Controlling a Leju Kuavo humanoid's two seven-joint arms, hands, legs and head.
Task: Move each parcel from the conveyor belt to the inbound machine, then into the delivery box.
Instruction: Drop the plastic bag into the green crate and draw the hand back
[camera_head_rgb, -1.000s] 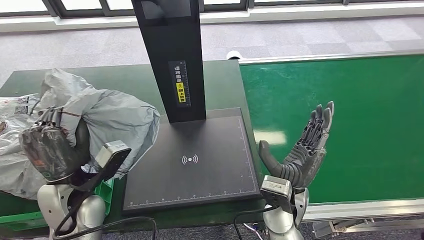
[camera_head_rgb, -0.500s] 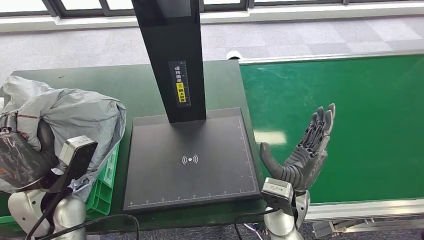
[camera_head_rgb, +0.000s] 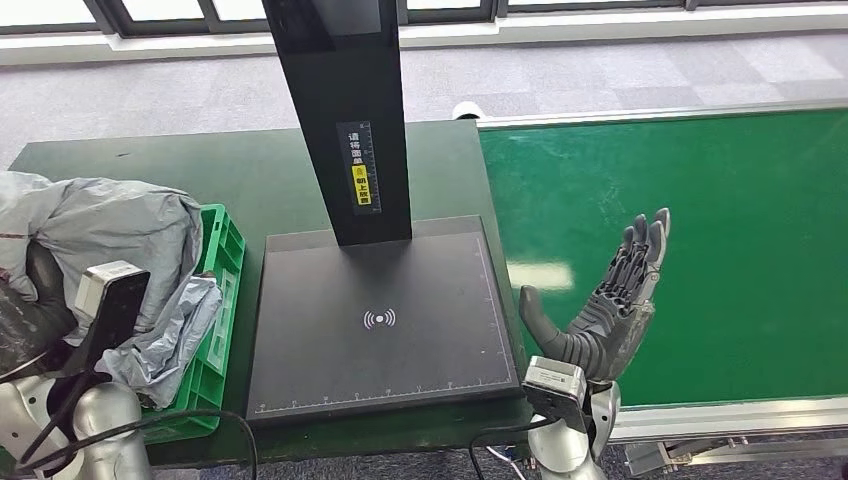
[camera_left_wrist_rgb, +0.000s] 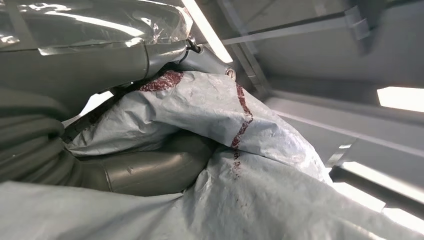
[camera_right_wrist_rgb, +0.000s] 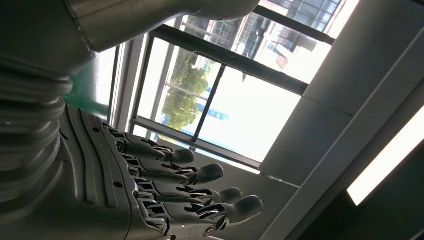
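The head camera is looking down from high onto the tabletop (camera_head_rgb: 250, 170). The left wrist camera is sitting close against the parcel (camera_left_wrist_rgb: 240, 165). The right wrist camera is facing up toward windows.

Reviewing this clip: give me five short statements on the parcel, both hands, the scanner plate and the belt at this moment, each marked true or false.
1. The left hand holds the grey parcel. True.
2. The parcel lies on the scanner plate. False: the plate is bare; the parcel is over the green crate.
3. The right hand is open. True.
4. The right hand holds a parcel. False: it holds nothing.
5. The green conveyor belt carries a parcel. False: none shows on it.
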